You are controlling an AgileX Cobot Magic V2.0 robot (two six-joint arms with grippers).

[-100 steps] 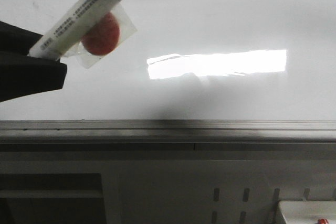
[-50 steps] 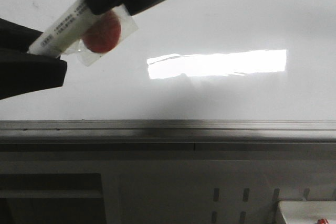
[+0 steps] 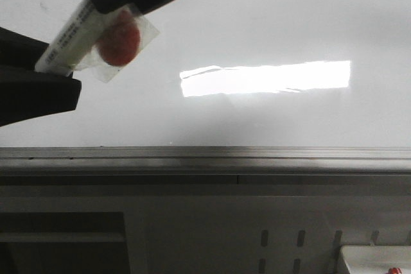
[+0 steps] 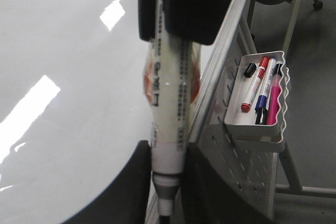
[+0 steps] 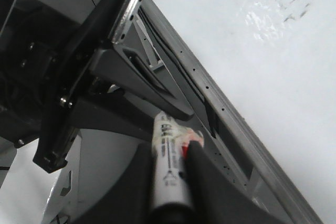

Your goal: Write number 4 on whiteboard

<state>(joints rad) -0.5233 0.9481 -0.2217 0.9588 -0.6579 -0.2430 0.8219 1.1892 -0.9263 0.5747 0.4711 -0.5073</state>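
The whiteboard (image 3: 270,24) fills the upper front view, and no number 4 is in view on it. A white marker (image 3: 70,40) with a red disc (image 3: 119,43) in clear plastic slants across the board's left side. My left gripper (image 3: 61,67) is shut on its lower end. In the left wrist view the marker (image 4: 168,108) sits between the left gripper's (image 4: 168,182) fingers, its grey cone and dark tip toward the wrist. My right gripper (image 3: 112,4) comes in from above and is shut on the marker's (image 5: 168,166) upper end, seen between the right gripper's (image 5: 170,156) fingers.
A grey metal rail (image 3: 205,153) runs along the board's lower edge. A bright rectangular glare (image 3: 266,78) lies mid-board. A white tray (image 4: 257,124) with several coloured markers hangs on the perforated panel below the rail; its corner shows in the front view (image 3: 376,258).
My right gripper has slid down and to the left along the marker, covering its upper end. The marker and red disc tilted slightly left. The left gripper has stayed put.
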